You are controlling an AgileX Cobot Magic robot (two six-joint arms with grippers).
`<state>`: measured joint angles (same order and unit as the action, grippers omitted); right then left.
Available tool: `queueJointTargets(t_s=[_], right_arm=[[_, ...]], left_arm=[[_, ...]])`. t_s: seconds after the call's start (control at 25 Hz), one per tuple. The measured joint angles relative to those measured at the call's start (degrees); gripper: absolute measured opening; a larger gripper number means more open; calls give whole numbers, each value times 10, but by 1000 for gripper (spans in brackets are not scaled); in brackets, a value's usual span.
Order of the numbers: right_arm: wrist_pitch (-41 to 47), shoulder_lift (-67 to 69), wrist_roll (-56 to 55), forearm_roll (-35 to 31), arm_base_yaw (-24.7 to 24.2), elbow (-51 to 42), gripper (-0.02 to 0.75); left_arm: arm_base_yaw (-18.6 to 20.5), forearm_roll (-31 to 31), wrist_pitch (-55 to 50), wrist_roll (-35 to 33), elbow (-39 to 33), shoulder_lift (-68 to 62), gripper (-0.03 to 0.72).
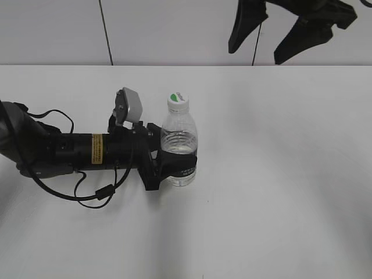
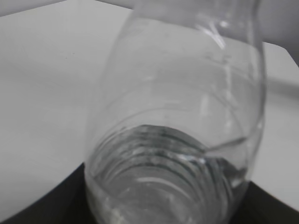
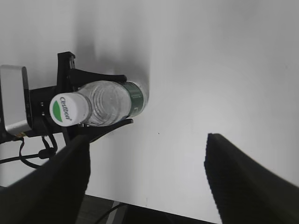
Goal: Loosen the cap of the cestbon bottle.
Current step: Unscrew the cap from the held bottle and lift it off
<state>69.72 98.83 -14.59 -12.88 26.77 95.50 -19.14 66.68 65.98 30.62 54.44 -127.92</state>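
Grip comes first here: the left end effector (image 1: 168,168) pinches the bottle (image 1: 178,148) around its lower body at the dark green label, holding it upright on the white worktop (image 1: 279,174). That clamp should be firm enough to stop the bottle turning, yet not so hard that the thin ribbed wall buckles. The right end effector (image 3: 145,172) hangs high above and to the right, its fingers spread wide and nothing between them. To do the step well, I judge it should come down centred over the cap (image 1: 178,101), fingers straddling the rim evenly, close squarely on the sides, then twist about the bottle's upright axis without pulling sideways. An off-centre bite would probably slip or tip the bottle against the left hold.

The bottle is small, clear and ribbed, with water standing low in it; the left wrist view shows the liquid line and rings close up. The cap is white and round, with a green leaf mark and small lettering on top, and appears fully seated on the neck.
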Motion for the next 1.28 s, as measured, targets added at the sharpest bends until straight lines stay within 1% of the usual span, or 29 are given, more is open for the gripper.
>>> queueJointTargets(t_s=[0.4,0.68,1.0,1.28], right_arm=[[1,66,-24,-6,46,54,584],[1,98,-35,-14,76,59,584],[2,117,-39,-16,97,64,584],[3,165,-39,5,115,128,584]], left_arm=[[-3,2,0,0,0,0,412],[-6,3,0,0,0,0,405],[-6,3,-1,0,0,0,398],[-6,3,-1,0,0,0,396]])
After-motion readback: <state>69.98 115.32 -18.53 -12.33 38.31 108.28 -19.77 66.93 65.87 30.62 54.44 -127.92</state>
